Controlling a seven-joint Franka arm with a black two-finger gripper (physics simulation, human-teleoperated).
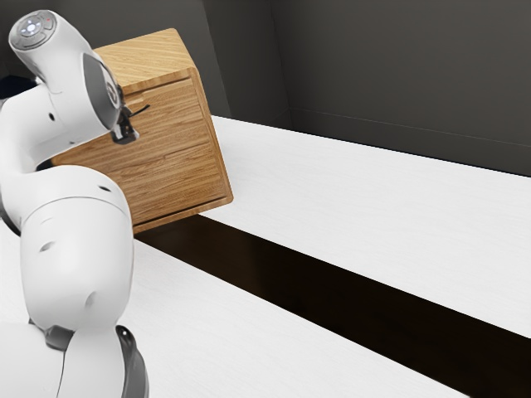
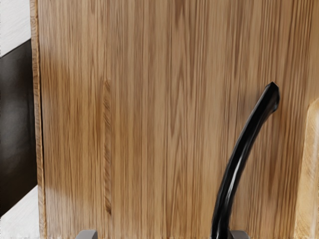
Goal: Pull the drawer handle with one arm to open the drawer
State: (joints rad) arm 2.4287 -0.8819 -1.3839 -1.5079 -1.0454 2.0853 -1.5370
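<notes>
Jaws are seen spread wide at the wooden drawer front (image 2: 149, 124), with the black handle (image 2: 239, 164) between them, beside one fingertip (image 2: 239, 235). The cabinet (image 1: 166, 157) is set on the white desk (image 1: 373, 199).

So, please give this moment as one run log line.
gripper: open, at black drawer handle | wooden cabinet: on white table

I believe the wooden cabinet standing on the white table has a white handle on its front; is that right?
Not quite: the handle is black, not white, as the wrist view shows against the wood grain. The rest holds: the wooden cabinet stands on the white table.
</notes>
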